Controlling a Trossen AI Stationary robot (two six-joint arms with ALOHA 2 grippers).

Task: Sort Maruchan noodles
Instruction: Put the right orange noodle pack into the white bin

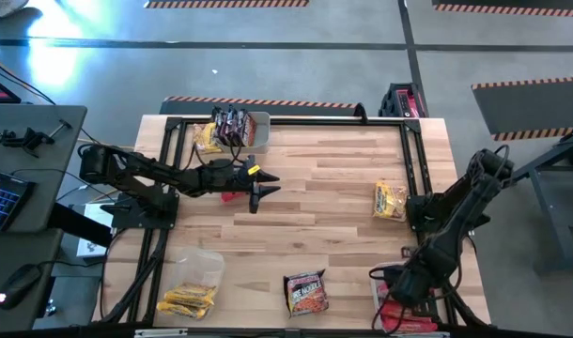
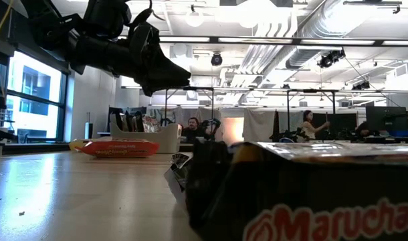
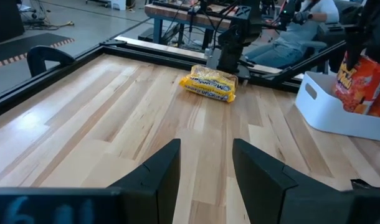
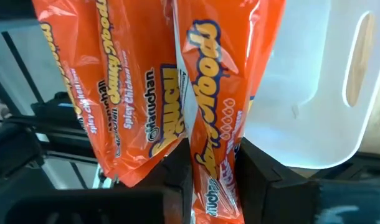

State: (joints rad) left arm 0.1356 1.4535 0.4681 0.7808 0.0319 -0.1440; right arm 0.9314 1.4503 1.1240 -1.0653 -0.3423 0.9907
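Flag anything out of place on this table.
Four packets lie loose on the bare wood rather than in bins: a yellow packet near the right arm, another beside the grey bin, a dark packet alone by the table's edge, and a red-orange packet partly under the left pincer. Nothing looks spilled.

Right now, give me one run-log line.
left gripper: open, over table centre | right gripper: part open by orange crinkly noodle packet, at clear plastic bin

My two arms are matte black, built of chunky jointed segments with thin black cables trailing along them. The left gripper (image 1: 260,191) carries a small yellow mark, perhaps a label; its fingers (image 3: 157,175) are smooth, dark, blunt wedges.
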